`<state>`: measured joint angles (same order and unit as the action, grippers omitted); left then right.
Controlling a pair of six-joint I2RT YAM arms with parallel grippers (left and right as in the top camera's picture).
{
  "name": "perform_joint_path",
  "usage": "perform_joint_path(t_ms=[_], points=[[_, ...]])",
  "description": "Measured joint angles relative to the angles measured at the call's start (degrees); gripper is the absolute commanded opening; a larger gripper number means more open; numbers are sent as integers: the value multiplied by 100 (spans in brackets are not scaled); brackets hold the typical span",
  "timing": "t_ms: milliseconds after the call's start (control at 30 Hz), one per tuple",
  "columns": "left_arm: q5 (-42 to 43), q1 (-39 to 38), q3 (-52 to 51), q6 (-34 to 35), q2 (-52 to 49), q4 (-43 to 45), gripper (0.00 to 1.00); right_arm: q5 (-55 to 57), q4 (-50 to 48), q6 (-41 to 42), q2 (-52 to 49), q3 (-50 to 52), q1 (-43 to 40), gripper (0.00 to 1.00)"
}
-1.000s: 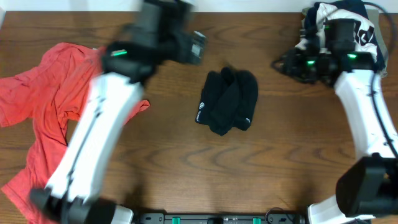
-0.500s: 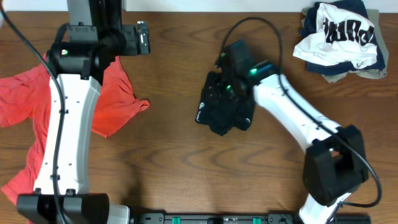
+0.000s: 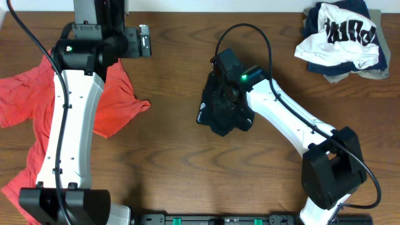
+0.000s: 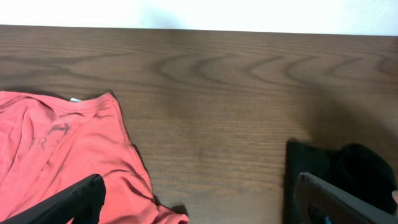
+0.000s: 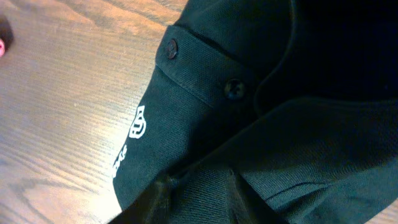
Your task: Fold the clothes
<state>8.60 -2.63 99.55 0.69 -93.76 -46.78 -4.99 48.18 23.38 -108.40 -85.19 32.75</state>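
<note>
Right end effector (image 3: 224, 92): pressed into the black shirt (image 3: 217, 117) directly beneath it; I cannot tell whether it grips.
Left end effector (image 4: 199, 202): wide open, with the coral shirt (image 4: 62, 149) below-left of it.
Risk: pinching 2 layers at once would probably drag the whole bundle across the counter (image 3: 181, 169).

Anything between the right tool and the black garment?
Nothing visible. The right tool is directly on the black garment, pressed into its fabric just below the buttons.
</note>
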Motion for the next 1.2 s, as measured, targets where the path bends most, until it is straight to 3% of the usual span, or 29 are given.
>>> perform_joint_path(t_ms=[133,300,733,933,1200], points=[[0,2,0,0,0,-7,98,61,22,-2,0,0,26,1],[0,0,0,0,0,-15,98,87,199,35,0,0,37,1],[-2,0,0,2,0,-20,97,162,2225,208,9,13,-890,1],[-2,0,0,2,0,-20,98,162,2258,199,9,13,-896,33],[-2,0,0,2,0,-20,98,-9,1451,-208,44,-184,-970,64]])
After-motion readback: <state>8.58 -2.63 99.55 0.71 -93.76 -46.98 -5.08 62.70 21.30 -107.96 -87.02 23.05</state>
